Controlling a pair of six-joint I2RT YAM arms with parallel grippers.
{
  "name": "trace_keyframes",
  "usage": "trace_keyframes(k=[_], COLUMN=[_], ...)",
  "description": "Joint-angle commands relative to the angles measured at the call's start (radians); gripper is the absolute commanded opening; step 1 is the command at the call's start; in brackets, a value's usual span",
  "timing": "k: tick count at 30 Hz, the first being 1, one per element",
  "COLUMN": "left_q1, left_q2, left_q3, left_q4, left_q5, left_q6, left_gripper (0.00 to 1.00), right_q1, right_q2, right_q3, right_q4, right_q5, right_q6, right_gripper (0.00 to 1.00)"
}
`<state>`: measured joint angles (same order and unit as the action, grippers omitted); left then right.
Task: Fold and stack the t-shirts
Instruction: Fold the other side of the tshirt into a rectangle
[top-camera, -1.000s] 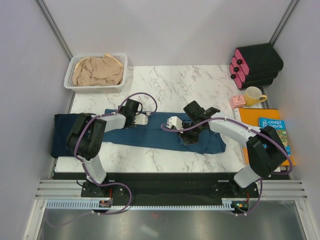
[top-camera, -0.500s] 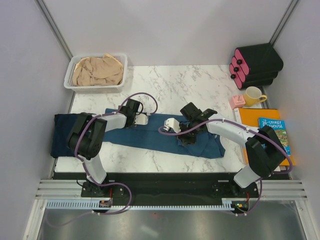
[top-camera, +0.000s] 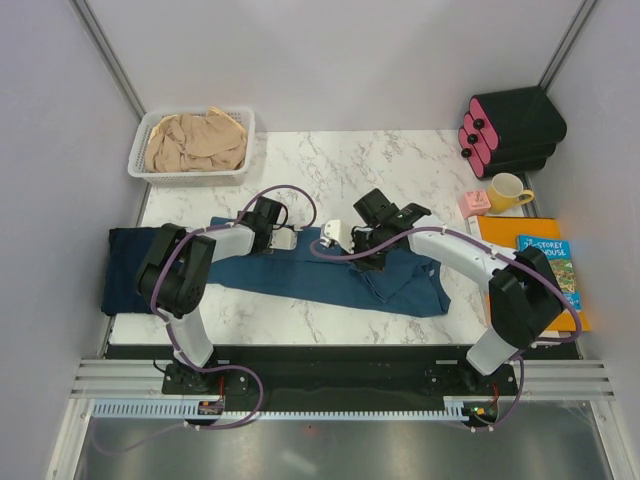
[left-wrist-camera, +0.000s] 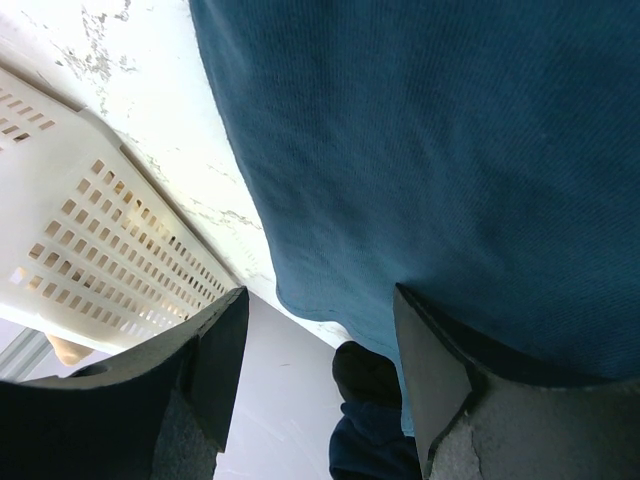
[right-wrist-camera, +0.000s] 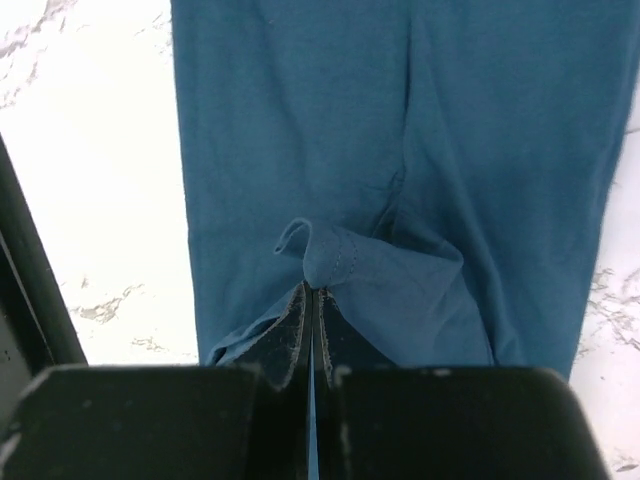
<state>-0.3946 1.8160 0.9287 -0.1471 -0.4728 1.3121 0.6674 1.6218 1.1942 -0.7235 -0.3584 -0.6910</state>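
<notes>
Right wrist view: our right gripper (right-wrist-camera: 311, 300) is pinching a teal shirt (right-wrist-camera: 300, 130) fold; our left gripper (left-wrist-camera: 320, 325) is out of view, part open at the shirt's left end.

Top camera looks down from beyond the near edge of the table (top-camera: 350, 170); both wrist cameras sit close over the teal-blue t-shirt (top-camera: 300, 272) it shows.

Robot lab test cell, not a home. Plain grey partition walls (top-camera: 330, 60) on aluminium posts (top-camera: 110, 58) box in the marble-pattern desk (top-camera: 340, 165). Left arm (top-camera: 180, 270) and right arm (top-camera: 520, 300) bolted to an extrusion rail (top-camera: 340, 378) at the desk's near edge. Slotted cable duct (top-camera: 330, 409) in front, exposed purple cables (top-camera: 288, 187). Staged props at the right edge: mug (top-camera: 508, 190), book (top-camera: 545, 262).
</notes>
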Motion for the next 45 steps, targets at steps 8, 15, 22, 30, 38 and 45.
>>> trace_keyframes(k=[8,15,22,30,38,45], left_q1=[-0.003,-0.004,-0.006,-0.006,-0.009,-0.016], left_q2=[0.094,0.106,0.106,0.105,0.089,0.082], left_q3=[-0.036,-0.01,-0.018,-0.014,-0.016,-0.016], left_q4=[-0.147,-0.152,-0.151,-0.154,-0.169,-0.178], left_q5=[0.172,0.171,0.171,0.166,0.152,0.145], left_q6=[-0.082,-0.08,-0.076,-0.068,-0.066,-0.074], left_gripper=[0.68,0.68,0.68,0.68,0.68,0.68], right_q1=[0.075,0.077,0.074,0.074,0.057,0.047], right_q2=[0.024,0.033,-0.048,-0.158,-0.2,-0.215], right_q3=[-0.024,-0.008,-0.044,-0.225,-0.346,-0.383], right_q4=[-0.151,-0.189,-0.182,-0.153,-0.011,0.061], right_q5=[-0.068,-0.039,-0.001,0.019,0.117,0.206], right_q6=[-0.131,-0.173,-0.163,-0.153,-0.13,-0.12], right_gripper=[0.06,0.48,0.53,0.53,0.52,0.5])
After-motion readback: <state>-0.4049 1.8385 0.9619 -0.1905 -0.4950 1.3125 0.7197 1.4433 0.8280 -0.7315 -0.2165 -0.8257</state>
